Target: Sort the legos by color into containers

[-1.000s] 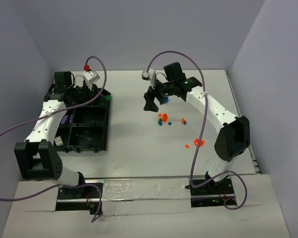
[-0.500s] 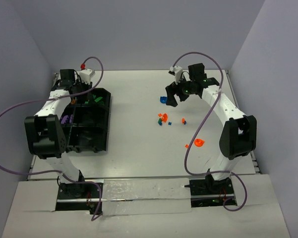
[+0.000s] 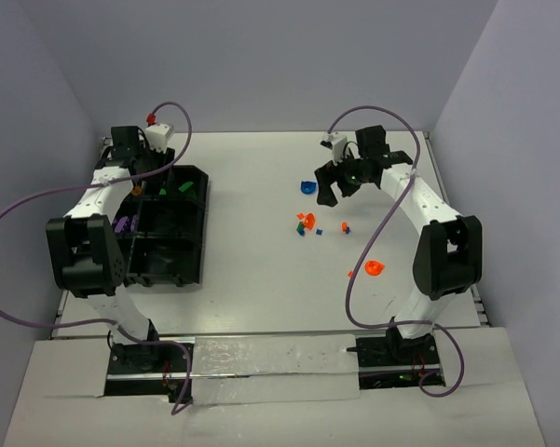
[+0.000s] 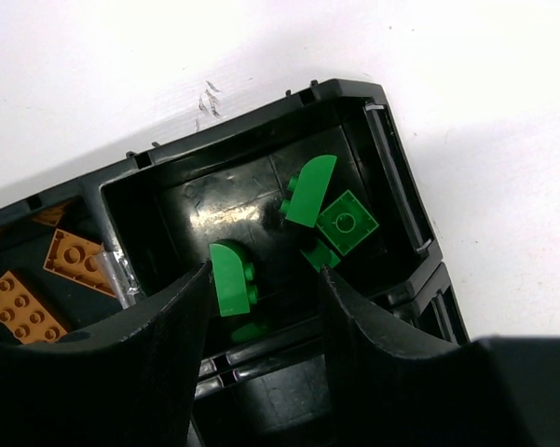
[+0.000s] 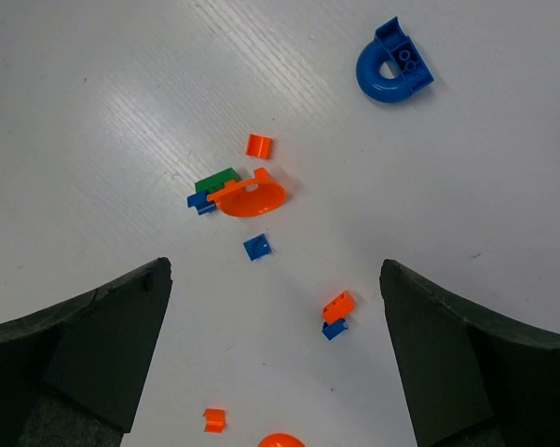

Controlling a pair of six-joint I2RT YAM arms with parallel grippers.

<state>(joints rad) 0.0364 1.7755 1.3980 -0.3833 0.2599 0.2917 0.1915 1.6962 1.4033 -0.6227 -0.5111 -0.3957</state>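
The black tray [image 3: 188, 270] stands at the left. Its far right compartment [image 4: 391, 177] holds several green legos [image 4: 309, 191], and the one beside it holds orange bricks [image 4: 73, 263]. My left gripper [image 4: 266, 270] hangs open and empty over the green compartment [image 3: 179, 188]. On the table lie a blue arch [image 5: 394, 70], an orange dish [image 5: 250, 196] on green and blue bits, a blue square [image 5: 255, 247], an orange brick [image 5: 337, 306] and other small orange pieces. My right gripper [image 5: 275, 270] is wide open and empty above them [image 3: 331, 186].
Purple pieces [image 3: 124, 223] lie in a left tray compartment. An orange round piece [image 3: 374, 268] and a small orange bit [image 3: 351, 274] lie apart at the right. Purple cables loop over both arms. Walls close the table's back and sides.
My right gripper has moved right and back from the lego cluster, and the blue arch now shows on the table beside it. My left arm has swung back over the tray's far end.
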